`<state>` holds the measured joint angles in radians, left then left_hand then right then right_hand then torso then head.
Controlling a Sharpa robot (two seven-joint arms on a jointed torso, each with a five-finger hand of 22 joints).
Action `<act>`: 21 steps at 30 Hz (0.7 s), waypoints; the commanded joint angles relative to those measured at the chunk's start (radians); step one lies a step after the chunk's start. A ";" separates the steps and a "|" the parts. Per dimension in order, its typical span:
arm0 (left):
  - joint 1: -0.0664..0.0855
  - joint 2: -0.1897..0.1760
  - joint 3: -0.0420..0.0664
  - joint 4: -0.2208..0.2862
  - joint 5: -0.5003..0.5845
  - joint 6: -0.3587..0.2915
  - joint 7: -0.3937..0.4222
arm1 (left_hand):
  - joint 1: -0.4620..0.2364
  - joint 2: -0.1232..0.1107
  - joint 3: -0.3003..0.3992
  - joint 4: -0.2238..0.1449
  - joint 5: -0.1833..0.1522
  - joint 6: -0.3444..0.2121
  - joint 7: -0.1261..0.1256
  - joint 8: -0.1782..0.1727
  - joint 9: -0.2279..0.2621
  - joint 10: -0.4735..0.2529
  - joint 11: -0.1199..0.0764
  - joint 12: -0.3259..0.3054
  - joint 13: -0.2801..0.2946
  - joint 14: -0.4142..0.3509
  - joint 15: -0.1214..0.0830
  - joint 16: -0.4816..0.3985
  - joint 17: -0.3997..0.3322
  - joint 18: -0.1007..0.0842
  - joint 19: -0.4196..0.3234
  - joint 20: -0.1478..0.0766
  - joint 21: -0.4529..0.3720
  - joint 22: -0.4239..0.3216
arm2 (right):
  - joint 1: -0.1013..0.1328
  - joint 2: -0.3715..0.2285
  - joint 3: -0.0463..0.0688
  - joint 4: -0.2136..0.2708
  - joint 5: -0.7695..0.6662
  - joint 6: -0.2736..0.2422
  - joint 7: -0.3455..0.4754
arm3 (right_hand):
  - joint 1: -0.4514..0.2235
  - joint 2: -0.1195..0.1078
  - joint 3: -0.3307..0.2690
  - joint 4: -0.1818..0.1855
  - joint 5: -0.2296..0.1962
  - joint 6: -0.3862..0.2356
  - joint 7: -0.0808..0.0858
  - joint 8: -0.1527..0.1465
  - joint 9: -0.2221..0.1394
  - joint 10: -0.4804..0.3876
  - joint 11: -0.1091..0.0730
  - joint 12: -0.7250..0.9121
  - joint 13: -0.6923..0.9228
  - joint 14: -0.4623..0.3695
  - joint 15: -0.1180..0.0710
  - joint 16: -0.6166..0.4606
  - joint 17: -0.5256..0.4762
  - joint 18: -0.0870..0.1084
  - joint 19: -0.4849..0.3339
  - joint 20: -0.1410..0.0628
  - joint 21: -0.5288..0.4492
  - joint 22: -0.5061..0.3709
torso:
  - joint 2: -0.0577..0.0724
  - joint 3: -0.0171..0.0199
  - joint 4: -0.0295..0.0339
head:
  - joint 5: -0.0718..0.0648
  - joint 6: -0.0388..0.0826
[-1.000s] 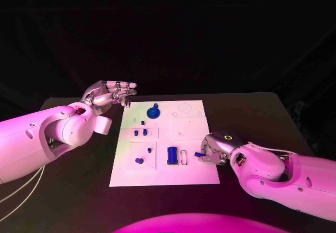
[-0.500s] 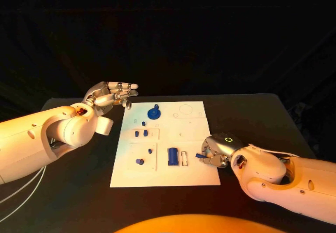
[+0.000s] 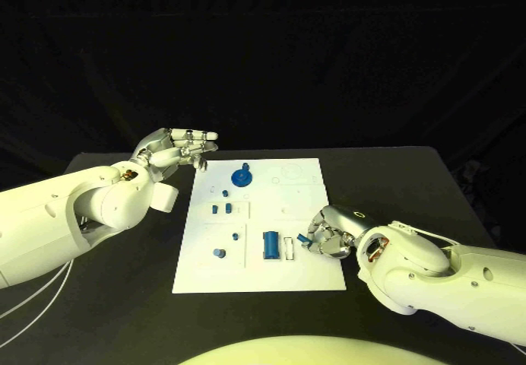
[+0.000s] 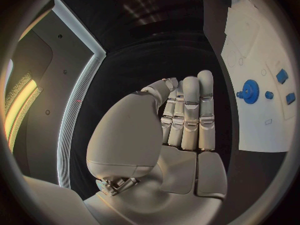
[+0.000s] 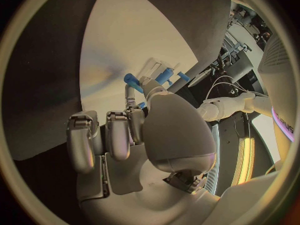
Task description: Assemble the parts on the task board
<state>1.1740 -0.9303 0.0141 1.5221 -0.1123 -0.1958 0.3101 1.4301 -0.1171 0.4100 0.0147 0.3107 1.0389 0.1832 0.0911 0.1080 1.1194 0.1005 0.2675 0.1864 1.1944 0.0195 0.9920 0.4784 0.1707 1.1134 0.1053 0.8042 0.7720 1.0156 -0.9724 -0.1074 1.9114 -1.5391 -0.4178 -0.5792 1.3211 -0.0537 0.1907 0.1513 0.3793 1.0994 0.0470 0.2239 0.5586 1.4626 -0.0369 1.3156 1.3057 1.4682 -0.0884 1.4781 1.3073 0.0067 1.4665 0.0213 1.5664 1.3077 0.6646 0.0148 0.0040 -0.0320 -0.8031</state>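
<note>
1 small blue part (image 3: pixel 305 239) is pinched in the right hand's (image 3: pixel 334 232) fingers (image 5: pixel 133 92), just above the task board (image 3: pixel 296 281) beside the empty white slot (image 3: pixel 288 249) on the near half. Risk, as judged: part looks tilted in the pinch; a skewed approach could jam it at the slot edge or drop it onto the desk (image 3: pixel 416 182). Left hand (image 3: pixel 173 147) hovers off the board's far left corner, fingers straight and pressed together, holding nothing. Count on board: 1 gear (image 3: pixel 240 179), 1 cylinder (image 3: pixel 270 244), roughly 6 smaller blue pieces.

task board (image 3: pixel 274 220): white, flat, mid-table | blue gear (image 3: pixel 241 179): far end | blue cylinder (image 3: pixel 270 243): near end
</note>
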 commanded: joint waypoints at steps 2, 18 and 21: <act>0.000 0.001 0.000 0.003 -0.003 0.022 0.002 | 0.003 0.006 0.000 -0.005 0.002 -0.007 -0.002 -0.003 -0.001 -0.008 0.000 0.004 0.002 -0.007 -0.003 -0.004 -0.002 0.014 -0.004 -0.001 -0.006 -0.001 | 0.001 0.017 0.000 -0.004 0.133 -0.026 -0.004 | -0.023 -0.002 0.087 -0.062 -0.006 0.003 -0.008 0.006 0.044 0.005 0.003 0.002 0.109 0.076 -0.007 0.006 0.127 -0.007 0.104 -0.007 0.004 0.263 | 0.000 -0.0002 0.0005 | -0.002 0.000; 0.000 0.003 0.000 0.005 -0.031 0.046 0.004 | 0.000 0.004 0.002 -0.008 0.001 -0.012 0.001 -0.005 -0.003 -0.012 0.002 0.005 0.002 -0.012 -0.001 -0.007 -0.005 0.014 -0.005 -0.001 -0.007 -0.001 | -0.010 0.098 -0.003 -0.054 0.220 0.018 0.002 | -0.121 0.010 0.118 0.001 -0.028 0.018 -0.012 0.022 0.062 0.019 0.000 0.026 0.125 0.078 -0.009 0.011 0.135 -0.007 0.104 -0.009 0.004 0.263 | 0.000 -0.0001 0.0024 | -0.004 -0.002; 0.000 0.003 0.000 0.005 -0.032 0.056 0.004 | 0.000 0.003 0.003 -0.010 0.002 -0.013 0.001 -0.006 -0.003 -0.014 0.003 0.005 0.002 -0.013 -0.001 -0.008 -0.006 0.014 -0.006 -0.001 -0.007 -0.001 | -0.010 0.103 -0.003 -0.057 0.215 0.018 -0.003 | -0.137 0.005 0.114 0.009 -0.002 0.022 -0.014 0.026 0.066 0.023 -0.002 0.032 0.129 0.078 -0.011 0.012 0.137 -0.007 0.104 -0.011 0.004 0.263 | -0.001 -0.0004 0.0001 | -0.002 -0.003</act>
<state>1.1739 -0.9292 0.0141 1.5244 -0.1278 -0.1797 0.3085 1.4301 -0.1171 0.4128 0.0119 0.3107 1.0320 0.1834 0.0911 0.1058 1.1121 0.1006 0.2675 0.1871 1.1883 0.0204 0.9873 0.4736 0.1706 1.1134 0.1053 0.7995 0.7721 1.0084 -0.8744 -0.1083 1.8548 -1.3455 -0.4184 -0.5782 1.1942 -0.0475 0.3051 0.1548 0.3658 1.0996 0.0471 0.2476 0.6246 1.4657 -0.0377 1.3424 1.3078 1.4648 -0.0916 1.4860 1.3075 0.0067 1.4641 0.0190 1.5664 1.3075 0.6638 0.0151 0.0050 -0.0356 -0.8053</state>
